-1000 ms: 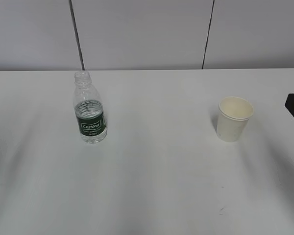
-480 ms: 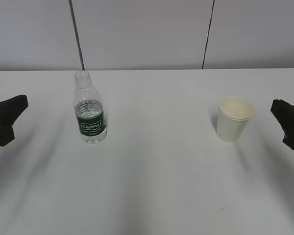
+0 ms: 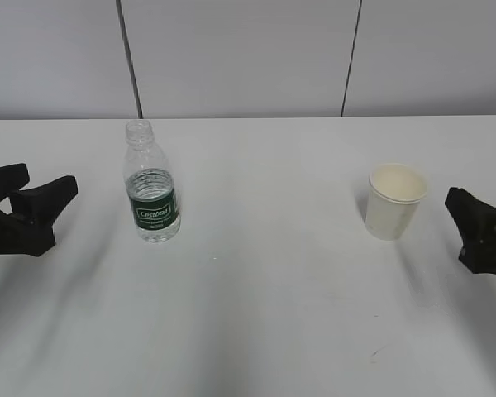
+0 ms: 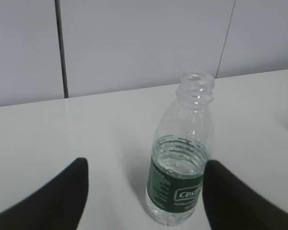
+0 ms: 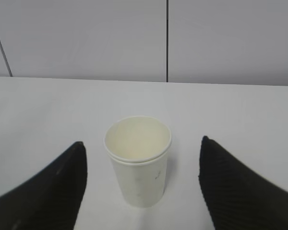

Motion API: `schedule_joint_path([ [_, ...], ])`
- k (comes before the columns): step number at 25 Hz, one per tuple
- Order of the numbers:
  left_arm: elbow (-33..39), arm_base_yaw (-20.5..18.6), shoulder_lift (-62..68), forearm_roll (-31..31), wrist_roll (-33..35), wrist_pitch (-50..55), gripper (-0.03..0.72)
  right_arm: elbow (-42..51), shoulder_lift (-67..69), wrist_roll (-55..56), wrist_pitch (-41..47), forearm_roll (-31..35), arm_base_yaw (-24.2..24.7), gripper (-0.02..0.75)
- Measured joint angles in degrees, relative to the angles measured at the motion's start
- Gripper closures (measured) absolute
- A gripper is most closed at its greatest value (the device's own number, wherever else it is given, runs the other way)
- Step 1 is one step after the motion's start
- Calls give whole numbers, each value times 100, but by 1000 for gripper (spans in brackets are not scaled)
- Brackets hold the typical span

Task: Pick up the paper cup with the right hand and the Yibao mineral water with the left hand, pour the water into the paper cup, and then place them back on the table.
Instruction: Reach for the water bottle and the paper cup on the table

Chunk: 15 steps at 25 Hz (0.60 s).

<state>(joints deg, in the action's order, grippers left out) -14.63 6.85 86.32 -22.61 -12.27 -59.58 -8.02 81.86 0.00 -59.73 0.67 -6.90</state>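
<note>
While both black hands (image 3: 41, 203) (image 3: 479, 223) gape, ribbed clear bottle (image 3: 151, 184) and tapered paper cup (image 3: 394, 201) stand untouched.

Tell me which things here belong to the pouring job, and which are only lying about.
Belong to the job:
- paper cup
- Yibao mineral water
- left hand
- right hand
- table

Lying about:
- nothing that shows

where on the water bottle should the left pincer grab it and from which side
Grip the Yibao mineral water on its straight body at the green label, below the ribbed neck. It stands upright and uncapped on the table, so a level approach from its left side looks best, where the open left pincer already faces it. In the wrist view the bottle sits right of centre between the fingers, so a small shift right seems wise.
</note>
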Motion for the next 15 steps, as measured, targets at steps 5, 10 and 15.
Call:
schedule_joint_path([
  [5, 0, 0, 112, -82, 14, -162, 226, -28, 1111, 53, -491, 0, 0, 169],
  [10, 0, 0, 114, -164, 60, -216, 226, -176, 1611, 62, -505, 0, 0, 169],
  [15, 0, 0, 147, -189, 67, -226, 226, -333, 1637, 74, -561, 0, 0, 169],
])
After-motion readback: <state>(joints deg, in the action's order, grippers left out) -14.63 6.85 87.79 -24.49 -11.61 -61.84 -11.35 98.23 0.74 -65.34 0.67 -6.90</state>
